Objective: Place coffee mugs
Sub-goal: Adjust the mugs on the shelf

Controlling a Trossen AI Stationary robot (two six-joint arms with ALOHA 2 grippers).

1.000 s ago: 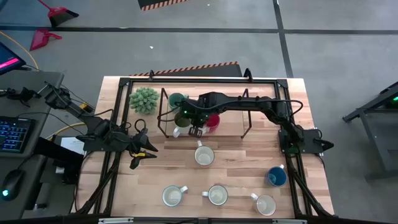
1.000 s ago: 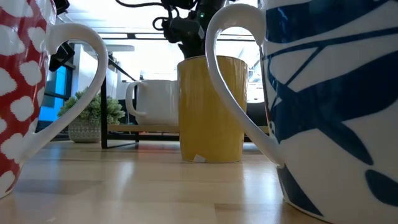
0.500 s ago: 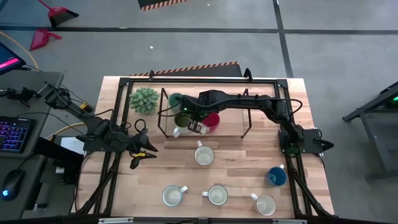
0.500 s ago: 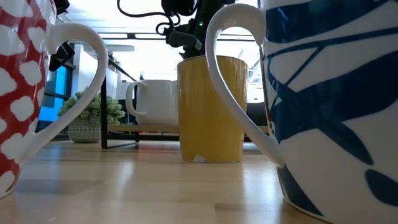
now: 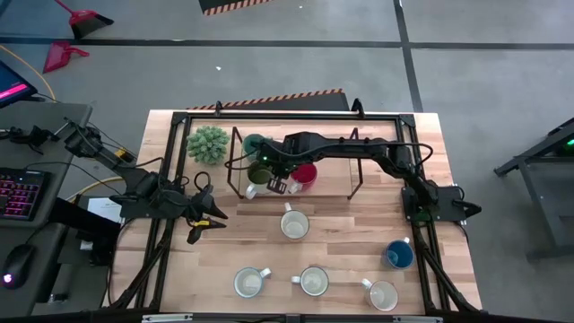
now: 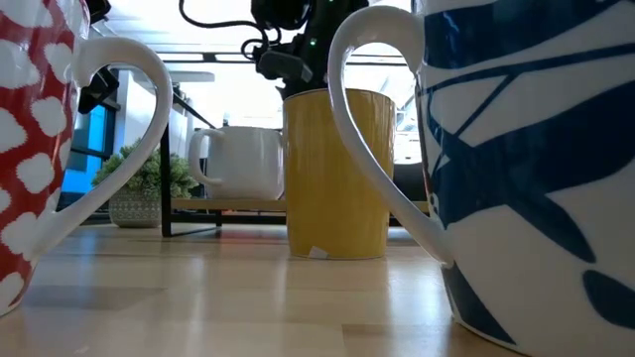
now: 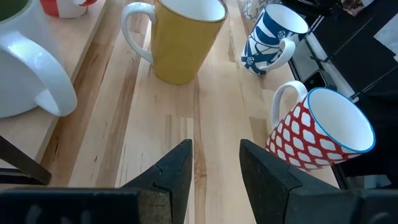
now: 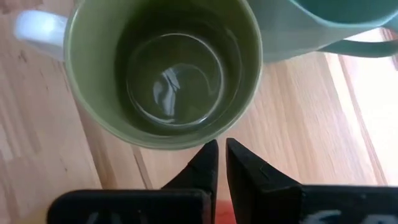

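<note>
Mugs like the green mug (image 8: 165, 71) are hard, smooth and shiny, so they can slip and chip; its rim or its white handle looks best to take hold of. It sits on the wooden shelf (image 5: 350, 251). The right claw (image 8: 216, 163) is clenched just beside it, holding nothing. The left claw (image 7: 214, 168) waits apart, spread, nothing in it.

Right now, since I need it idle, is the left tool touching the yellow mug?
Apart: left wrist view shows bare tabletop between left tool and yellow mug.
</note>
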